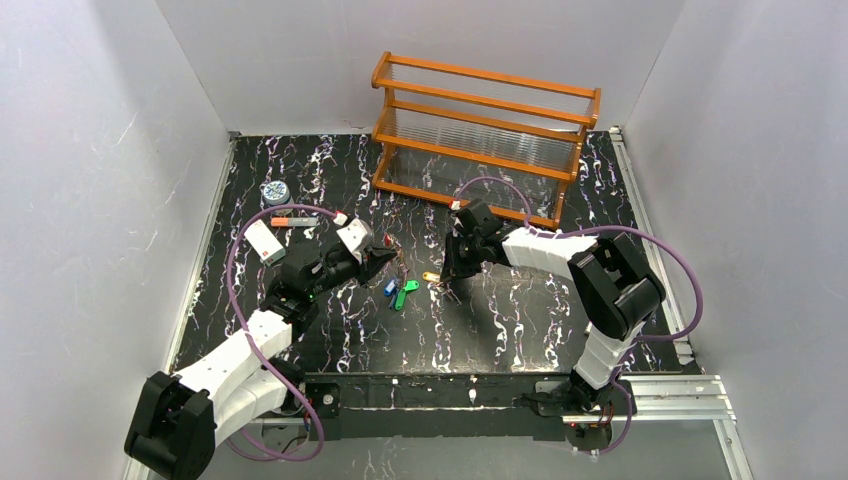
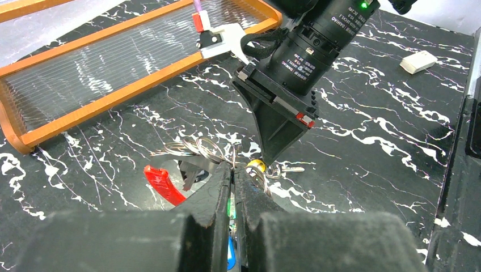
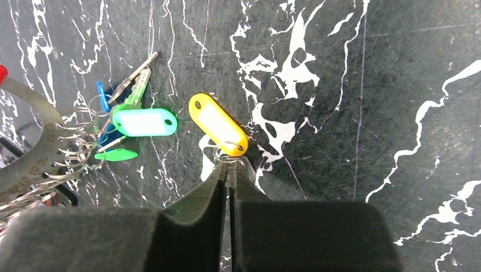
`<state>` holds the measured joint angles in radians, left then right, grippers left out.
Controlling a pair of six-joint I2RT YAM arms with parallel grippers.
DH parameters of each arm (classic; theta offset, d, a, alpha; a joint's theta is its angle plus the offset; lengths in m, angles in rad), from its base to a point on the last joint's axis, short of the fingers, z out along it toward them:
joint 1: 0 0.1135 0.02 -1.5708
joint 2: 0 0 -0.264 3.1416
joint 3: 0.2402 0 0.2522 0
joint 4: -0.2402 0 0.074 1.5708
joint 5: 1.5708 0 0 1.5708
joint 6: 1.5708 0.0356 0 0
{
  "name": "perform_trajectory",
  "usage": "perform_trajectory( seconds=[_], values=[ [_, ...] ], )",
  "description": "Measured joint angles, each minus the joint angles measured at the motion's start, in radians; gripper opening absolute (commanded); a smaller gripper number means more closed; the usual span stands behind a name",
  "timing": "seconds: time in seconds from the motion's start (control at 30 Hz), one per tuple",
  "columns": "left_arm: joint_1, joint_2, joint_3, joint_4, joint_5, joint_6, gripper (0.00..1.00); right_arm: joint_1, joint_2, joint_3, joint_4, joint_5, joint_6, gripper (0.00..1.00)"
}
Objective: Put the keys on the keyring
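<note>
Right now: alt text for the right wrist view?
The right hand is just opening at the small ring of the yellow-tagged key, on a black marbled table. To its left lie a green-tagged key and a blue-tagged key, by the wire loops of the keyring.

left pincer (image 2: 233,171) clamped closed, right pincer (image 3: 228,171) — just opening

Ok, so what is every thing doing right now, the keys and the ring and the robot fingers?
left fingers: shut on the keyring
right fingers: just opening at the yellow key's small ring
keyring: gripped, loops fanned out
yellow key: flat on the table, off the keyring
green key: flat, by the loops; hooked on or not, cannot tell
blue key: same as green
rack: upright
</note>
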<state>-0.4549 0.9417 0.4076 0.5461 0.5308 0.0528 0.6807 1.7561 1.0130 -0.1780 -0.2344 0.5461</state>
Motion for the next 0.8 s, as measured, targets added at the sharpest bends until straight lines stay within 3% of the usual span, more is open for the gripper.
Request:
perform_trajectory(
  seconds=[0.13,0.6,0.8],
  values=[
    [0.000,0.000,-0.001,0.000,0.000,-0.003,0.00,0.000,0.001,0.000,-0.006,0.004,-0.014,0.33],
    [-0.001,0.000,-0.003,0.000,-0.001,-0.007,0.00,0.016,0.002,0.039,-0.062,0.043,-0.104,0.35],
    [-0.001,-0.001,-0.007,0.000,-0.011,-0.012,0.00,0.119,0.031,0.148,-0.137,0.210,-0.126,0.55]
  ],
)
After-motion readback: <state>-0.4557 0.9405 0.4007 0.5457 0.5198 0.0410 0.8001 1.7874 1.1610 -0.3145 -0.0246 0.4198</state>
